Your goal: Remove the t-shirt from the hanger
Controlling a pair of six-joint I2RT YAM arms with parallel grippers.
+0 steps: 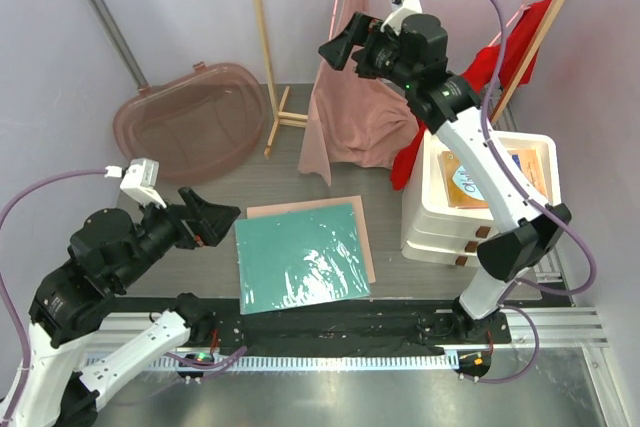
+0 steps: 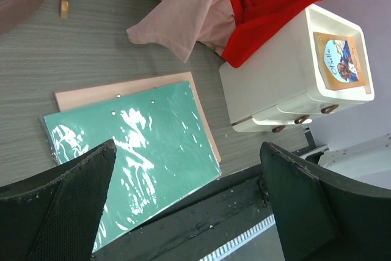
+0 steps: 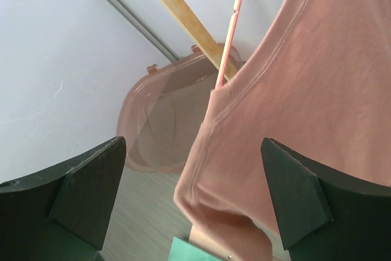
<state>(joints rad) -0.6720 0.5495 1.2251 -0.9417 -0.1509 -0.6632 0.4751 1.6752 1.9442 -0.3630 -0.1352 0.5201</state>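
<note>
Bright even overhead light, soft faint shadows, white glare patches on green plastic-wrapped sheet (image 1: 300, 259), sheen on near metal edge (image 1: 350, 392), near-lens black fingers (image 3: 85, 187) slightly soft, no motion blur

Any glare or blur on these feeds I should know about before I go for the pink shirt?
Top external: white glare patches on the green sheet, while the pink t-shirt is evenly lit and sharp. Left wrist: the same glare on the sheet, and the near pincer fingers are dark. Right wrist: the shirt seams are crisp with no glare; the brown tub behind looks slightly soft.
</note>
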